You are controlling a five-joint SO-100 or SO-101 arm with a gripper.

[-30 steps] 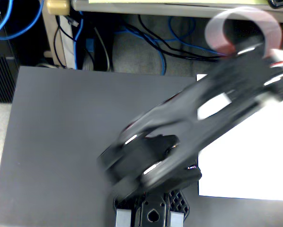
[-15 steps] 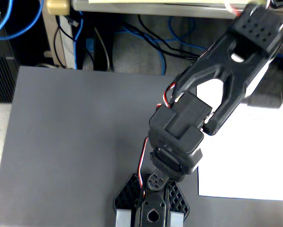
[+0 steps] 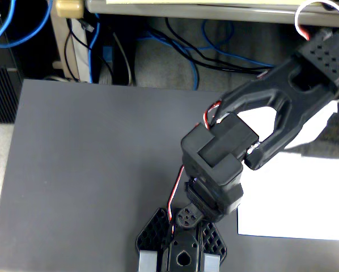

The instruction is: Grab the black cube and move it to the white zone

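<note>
The white zone is a white paper sheet lying on the right side of the dark grey mat, partly covered by my arm. My black arm reaches from the upper right down to the bottom middle of the fixed view. My arm's base is at the bottom edge. Two perforated black plates stand apart with grey parts, which the frame edge cuts off. Black shapes fill the gap between them, and they are parts of my arm. No black cube shows anywhere else on the mat.
Blue and black cables lie on the floor behind the mat's far edge. A dark box stands at the upper left. A table leg stands at the back left.
</note>
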